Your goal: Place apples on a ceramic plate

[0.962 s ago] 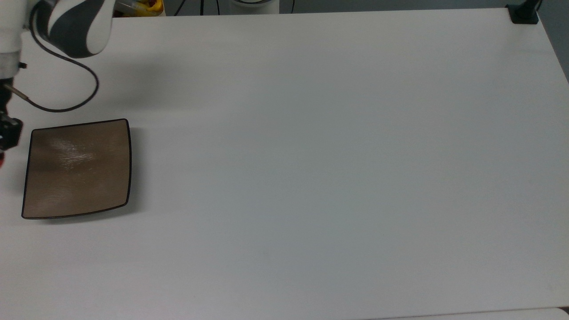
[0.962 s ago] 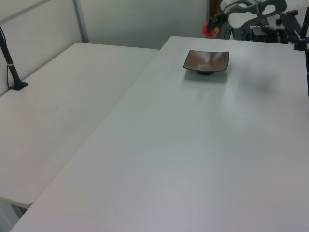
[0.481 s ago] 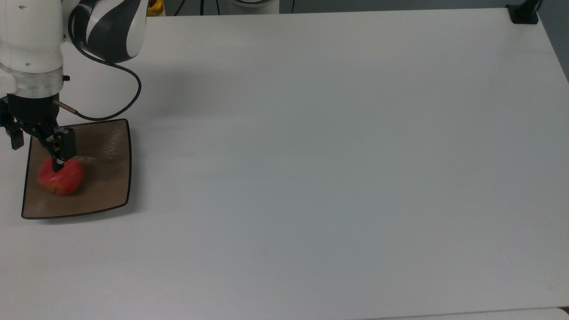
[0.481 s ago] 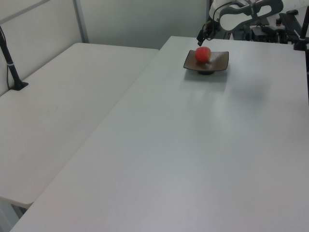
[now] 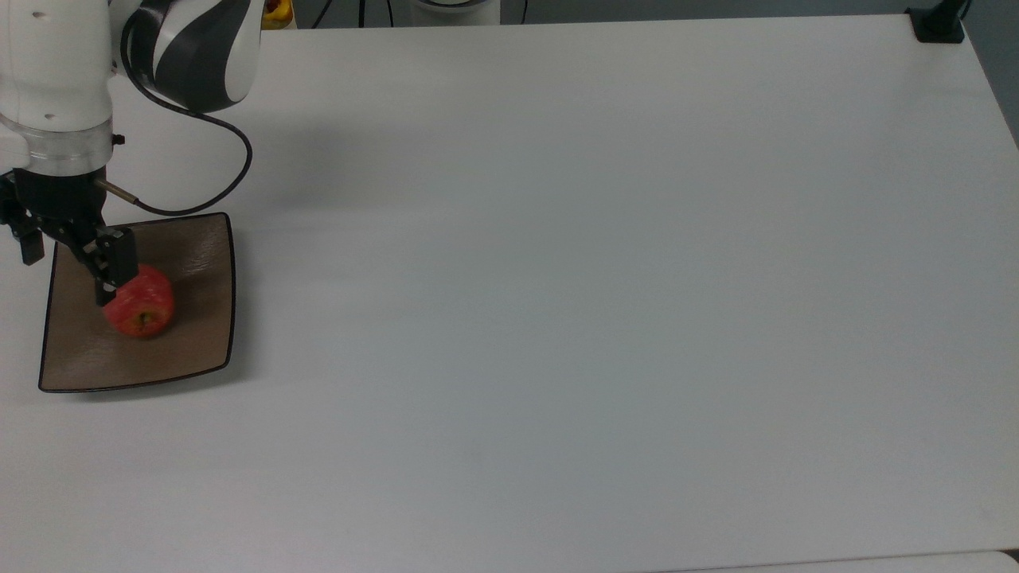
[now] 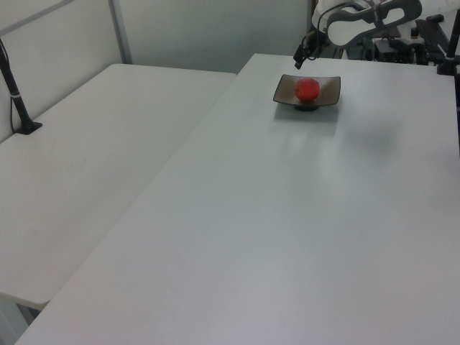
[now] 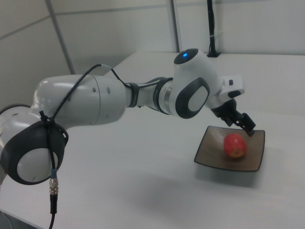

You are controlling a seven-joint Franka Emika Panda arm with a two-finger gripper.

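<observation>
A small red apple point(image 5: 142, 303) lies on the square tan-brown ceramic plate point(image 5: 191, 334), stem dimple facing up, near the plate's middle. My gripper point(image 5: 70, 267) hangs just above the plate's side toward the top view's left, open, with nothing between its fingers. In the top view one black fingertip point(image 5: 107, 280) overlaps the apple's edge. In the left view the apple point(image 6: 307, 88) sits on the plate point(image 6: 329, 91) at the table's far end, the gripper point(image 6: 303, 59) above it. In the right view the apple point(image 7: 235, 145) rests free on the plate point(image 7: 212, 153), below the gripper point(image 7: 241, 122).
A wide white table point(image 5: 597, 278) stretches toward the top view's right. A black cable point(image 5: 231, 171) loops from the arm's wrist above the plate. A black clamp post point(image 5: 938, 24) stands at the table's far right corner. A second white table point(image 6: 86, 158) adjoins in the left view.
The arm swung in from the top view's left edge to over the plate. The apple dropped out of the fingers and now lies still, a little farther toward the top view's right.
</observation>
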